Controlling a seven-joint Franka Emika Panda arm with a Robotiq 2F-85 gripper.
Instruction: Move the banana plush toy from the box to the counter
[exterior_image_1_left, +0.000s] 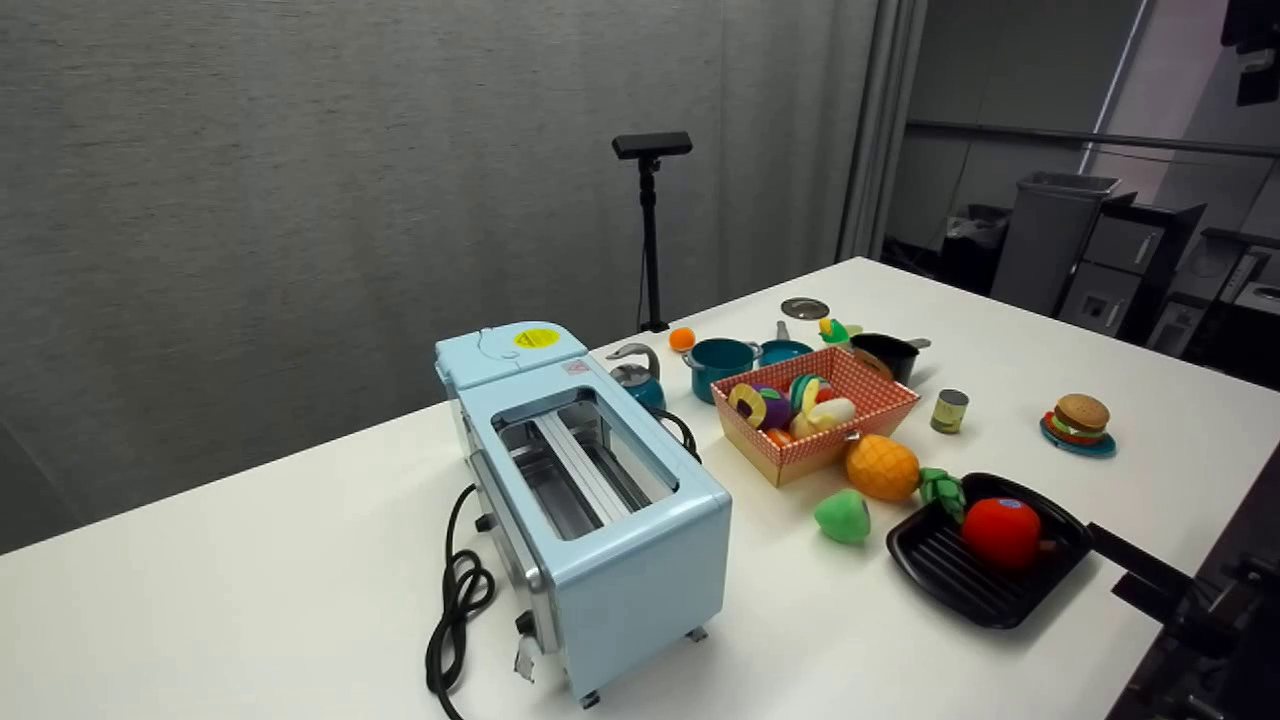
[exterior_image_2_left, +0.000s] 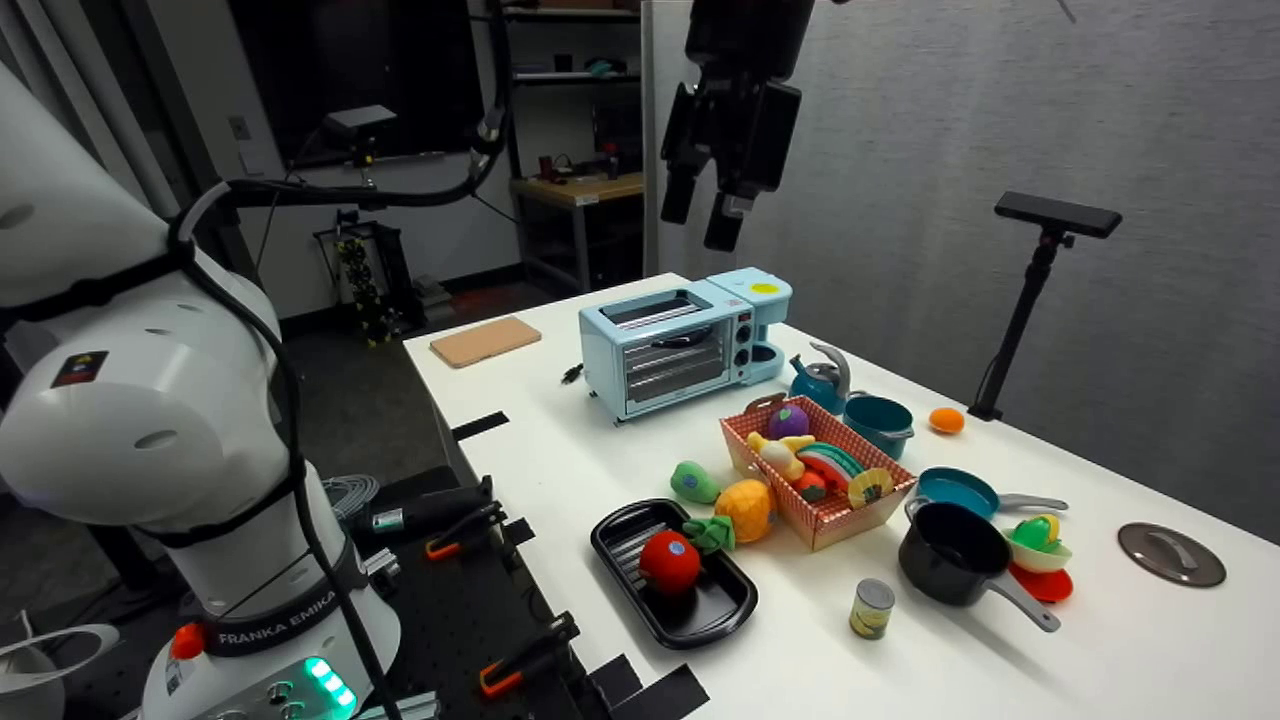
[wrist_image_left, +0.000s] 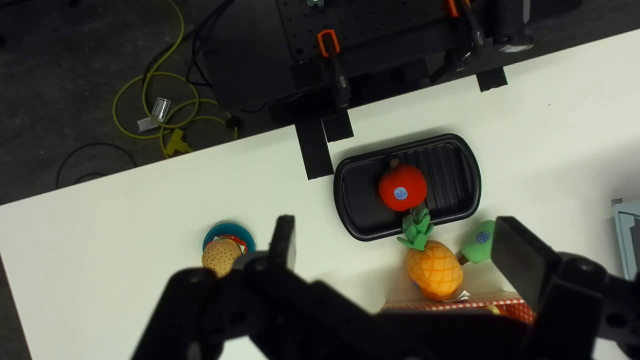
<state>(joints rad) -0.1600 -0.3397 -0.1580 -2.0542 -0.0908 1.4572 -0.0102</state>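
The banana plush toy (exterior_image_1_left: 826, 414) is pale yellow and lies in the box (exterior_image_1_left: 745, 446), among other plush food. In an exterior view, the banana plush toy (exterior_image_2_left: 778, 456) lies near the box's (exterior_image_2_left: 795, 510) toaster side. The box has red-checked sides and stands on the white counter (exterior_image_2_left: 800, 680). My gripper (exterior_image_2_left: 700, 222) hangs high above the counter, well apart from the box. In the wrist view, my gripper (wrist_image_left: 395, 240) has its fingers wide apart with nothing between them. Only a sliver of the banana (wrist_image_left: 493, 309) shows there; the gripper hides most of the box (wrist_image_left: 430, 306).
A plush pineapple (exterior_image_2_left: 747, 510) leans by the box, near a green plush (exterior_image_2_left: 694, 482). A black tray (exterior_image_2_left: 735, 600) holds a red plush (exterior_image_2_left: 669, 562). The blue toaster (exterior_image_2_left: 655, 345), kettle (exterior_image_2_left: 820, 382), pots (exterior_image_2_left: 880, 420), can (exterior_image_2_left: 872, 608) and burger (exterior_image_1_left: 1082, 415) stand around.
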